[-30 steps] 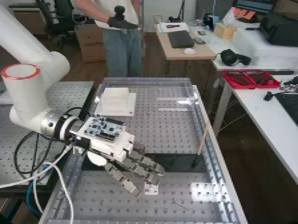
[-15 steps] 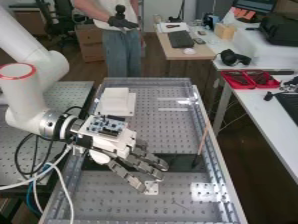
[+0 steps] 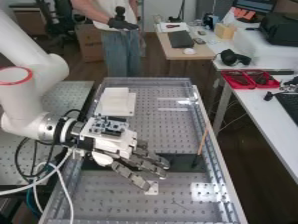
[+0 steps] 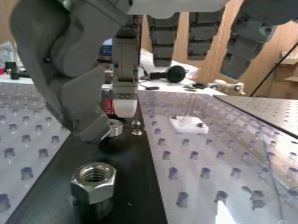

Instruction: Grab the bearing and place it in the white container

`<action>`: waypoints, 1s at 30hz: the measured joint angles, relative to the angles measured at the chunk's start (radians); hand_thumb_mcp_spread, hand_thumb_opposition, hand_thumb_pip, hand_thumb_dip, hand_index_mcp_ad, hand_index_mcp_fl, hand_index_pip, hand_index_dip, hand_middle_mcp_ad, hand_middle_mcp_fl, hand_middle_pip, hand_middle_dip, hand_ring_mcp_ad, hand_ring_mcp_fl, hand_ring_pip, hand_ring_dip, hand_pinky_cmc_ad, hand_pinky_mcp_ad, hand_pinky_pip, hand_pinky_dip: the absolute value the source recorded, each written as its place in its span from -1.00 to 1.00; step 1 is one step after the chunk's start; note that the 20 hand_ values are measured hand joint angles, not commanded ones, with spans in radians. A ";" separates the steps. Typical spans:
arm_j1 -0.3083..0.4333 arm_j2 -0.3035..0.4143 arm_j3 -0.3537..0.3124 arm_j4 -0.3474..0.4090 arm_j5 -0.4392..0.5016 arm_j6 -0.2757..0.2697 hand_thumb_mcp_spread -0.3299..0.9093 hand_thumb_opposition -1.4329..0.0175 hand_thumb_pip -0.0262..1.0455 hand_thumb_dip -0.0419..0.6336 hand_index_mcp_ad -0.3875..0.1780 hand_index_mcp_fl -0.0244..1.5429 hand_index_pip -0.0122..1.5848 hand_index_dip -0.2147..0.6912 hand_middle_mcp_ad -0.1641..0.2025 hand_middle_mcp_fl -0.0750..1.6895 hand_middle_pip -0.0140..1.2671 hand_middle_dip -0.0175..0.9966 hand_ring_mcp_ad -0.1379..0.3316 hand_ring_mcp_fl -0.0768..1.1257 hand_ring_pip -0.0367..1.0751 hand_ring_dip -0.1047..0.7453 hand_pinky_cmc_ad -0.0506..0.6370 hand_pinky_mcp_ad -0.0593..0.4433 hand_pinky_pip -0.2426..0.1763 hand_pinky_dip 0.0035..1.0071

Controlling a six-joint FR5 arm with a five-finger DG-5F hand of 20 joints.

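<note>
The robot hand [image 3: 117, 145] is held low over the desk [image 3: 100, 196], its fingers apart and nearly straight. The bearing [image 4: 115, 128] is seen on the black strip [image 4: 136, 192], by the thumb's tip; whether it is touched cannot be told. The white container [image 3: 116, 104] is set on the desk, away from the fingers.

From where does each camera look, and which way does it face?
High: fixed above the perforated grey bench's near end, slanting down along it; the white jointed arm and dark grey hand show.
Wrist: on the arm's wrist, looking past the fingers along a flat black strip.
Shared: hand, bench, strip.
</note>
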 joint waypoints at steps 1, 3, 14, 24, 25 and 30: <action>-0.003 -0.002 0.000 0.001 -0.004 -0.002 0.07 -0.22 0.38 -0.05 0.06 -0.94 0.90 -0.08 0.34 -0.89 -0.80 -0.66 0.29 -0.88 -0.79 -0.61 0.42 0.47 -0.27 -0.49; -0.006 -0.004 0.000 0.003 -0.009 -0.002 0.07 -0.22 0.38 -0.05 0.05 -0.94 0.90 -0.08 0.34 -0.89 -0.80 -0.66 0.29 -0.88 -0.79 -0.61 0.42 0.47 -0.27 -0.49; -0.013 -0.011 0.001 0.011 -0.018 0.007 0.07 -0.22 0.39 -0.05 0.05 -0.94 0.90 -0.12 0.34 -0.89 -0.80 -0.66 0.29 -0.88 -0.80 -0.59 0.42 0.49 -0.27 -0.46; -0.008 -0.015 0.002 0.004 -0.012 0.010 0.07 -0.22 0.39 -0.05 0.05 -0.94 0.90 -0.12 0.34 -0.89 -0.80 -0.66 0.29 -0.88 -0.80 -0.59 0.42 0.47 -0.27 -0.46; -0.008 -0.015 0.002 0.004 -0.012 0.012 0.07 -0.22 0.39 -0.05 0.05 -0.94 0.90 -0.11 0.34 -0.89 -0.80 -0.66 0.27 -0.88 -0.80 -0.59 0.42 0.47 -0.27 -0.46; -0.005 -0.021 0.006 -0.004 -0.014 0.014 0.07 -0.21 0.41 -0.03 0.09 -0.96 0.90 -0.16 0.34 -0.89 -0.80 -0.66 0.29 -0.88 -0.80 -0.59 0.42 0.47 -0.27 -0.45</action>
